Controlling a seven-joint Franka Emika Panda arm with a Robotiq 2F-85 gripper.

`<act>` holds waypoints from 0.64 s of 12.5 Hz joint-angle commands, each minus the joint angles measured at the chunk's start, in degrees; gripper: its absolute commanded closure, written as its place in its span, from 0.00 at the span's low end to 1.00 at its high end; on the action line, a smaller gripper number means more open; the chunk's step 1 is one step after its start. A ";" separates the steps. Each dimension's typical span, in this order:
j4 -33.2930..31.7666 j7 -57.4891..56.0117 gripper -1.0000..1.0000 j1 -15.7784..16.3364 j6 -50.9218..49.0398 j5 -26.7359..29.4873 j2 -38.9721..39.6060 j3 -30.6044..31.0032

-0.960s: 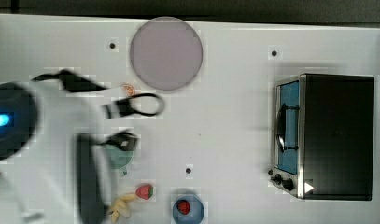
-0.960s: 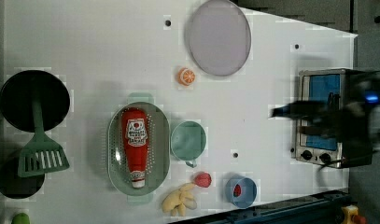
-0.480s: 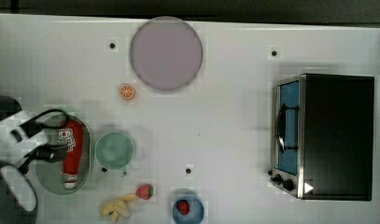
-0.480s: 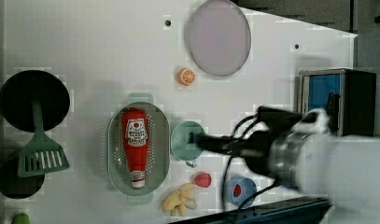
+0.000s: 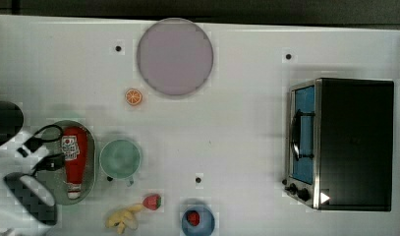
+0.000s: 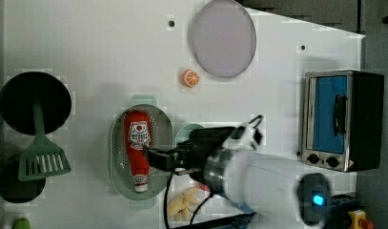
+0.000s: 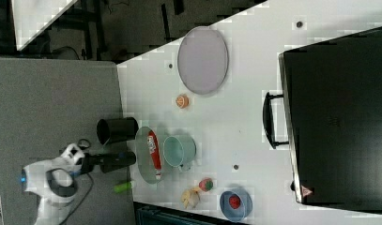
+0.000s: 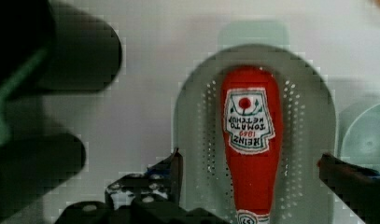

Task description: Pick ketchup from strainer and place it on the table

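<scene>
Red plastic ketchup bottle [image 6: 137, 148] with a white cap and label is lying lengthwise in the pale green perforated oval strainer [image 6: 159, 125], which is sitting on the white desk [image 6: 110, 52] just beside a round green cup [image 5: 120, 158]. The black claw [image 8: 248, 172] is hanging over the strainer with its fingers [image 8: 171, 175] spread wide, one on each side of the bottle, touching nothing.

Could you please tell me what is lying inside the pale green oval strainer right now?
A small red ketchup bottle with a white cap lies lengthwise in the pale green perforated strainer. The open gripper covers part of the basket's floor.
</scene>
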 commanded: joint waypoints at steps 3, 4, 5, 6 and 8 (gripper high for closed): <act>-2.15 13.44 0.00 -0.84 6.46 -10.17 11.01 -1.86; -2.06 14.74 0.00 -0.82 7.82 -12.75 13.37 -2.00; -1.89 15.29 0.00 -0.78 9.18 -15.47 15.61 -2.17; -1.49 15.92 0.00 -0.61 9.92 -18.17 17.67 -2.60; 0.01 18.68 0.00 0.14 10.35 -23.06 20.99 -3.61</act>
